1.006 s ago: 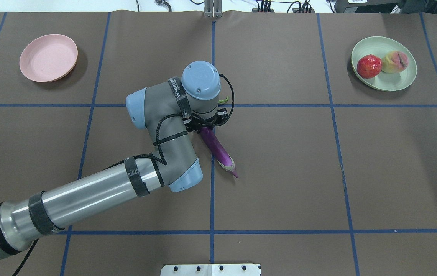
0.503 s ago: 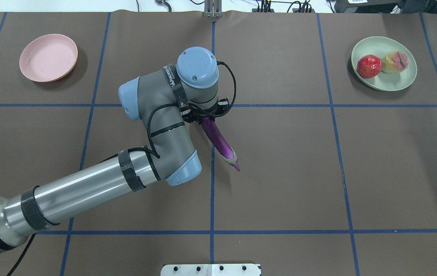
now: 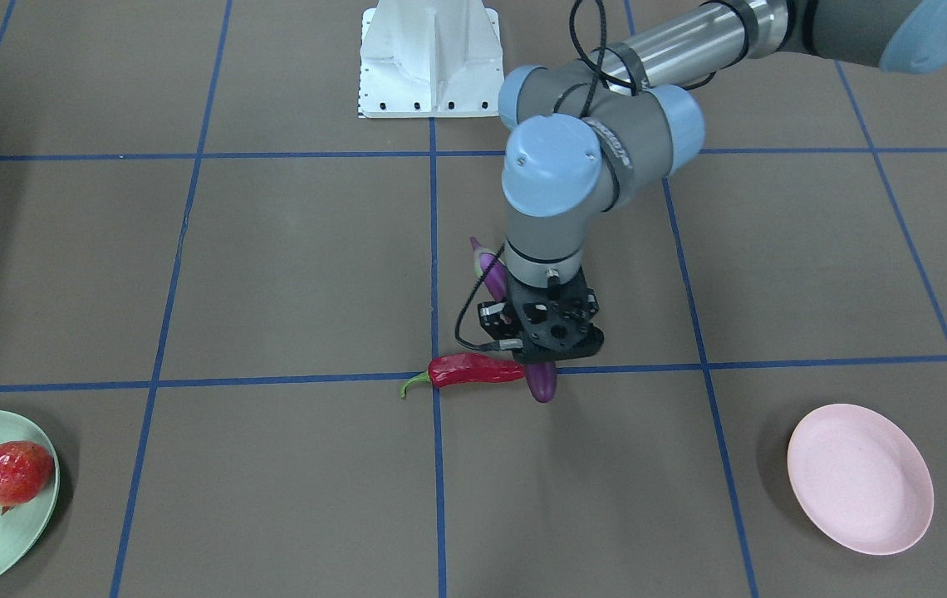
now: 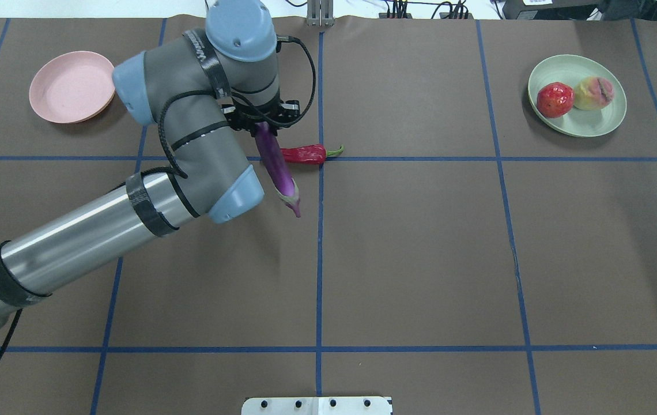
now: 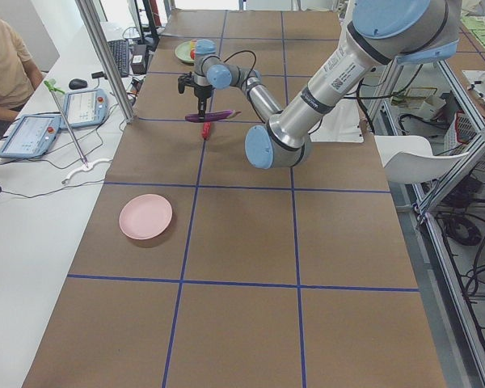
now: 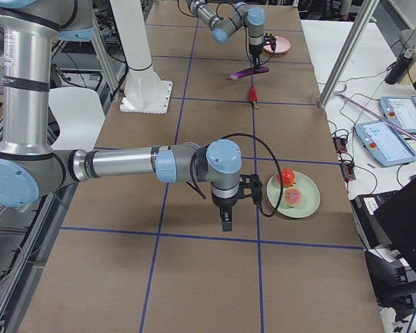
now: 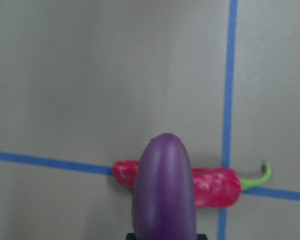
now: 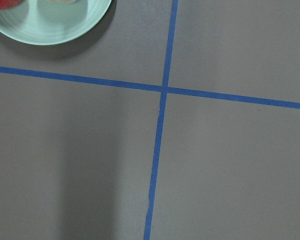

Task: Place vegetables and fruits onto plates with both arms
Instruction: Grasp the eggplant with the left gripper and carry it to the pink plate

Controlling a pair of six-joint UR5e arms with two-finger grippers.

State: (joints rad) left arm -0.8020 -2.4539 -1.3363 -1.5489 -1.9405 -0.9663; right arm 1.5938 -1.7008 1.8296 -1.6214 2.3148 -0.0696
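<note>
Right, the left gripper (image 3: 542,345) is clamped on the eggplant (image 4: 275,161) near its blunt end. The long body sticks out toward the robot's base and the cap end hangs free, clear of the table (image 4: 420,259) as far as I can judge. Just beneath, the chili pepper (image 4: 304,154) lies on a blue line, not yet picked up.

The pink plate (image 4: 72,86) sits bare well off to the robot's left, and that looks like the target. With an off-centre grip and a lot of overhang, the carry wants to be smooth and high enough for the trailing cap to clear the rim. The eggplant's middle, not the gripper, should end up over the plate's centre, and it should go low before release.

Far right, the green plate (image 4: 591,124) already has the pomegranate (image 4: 555,100) and the peach (image 4: 593,93). The right gripper (image 6: 226,220) hovers beside it; whether it is open, I cannot tell.
</note>
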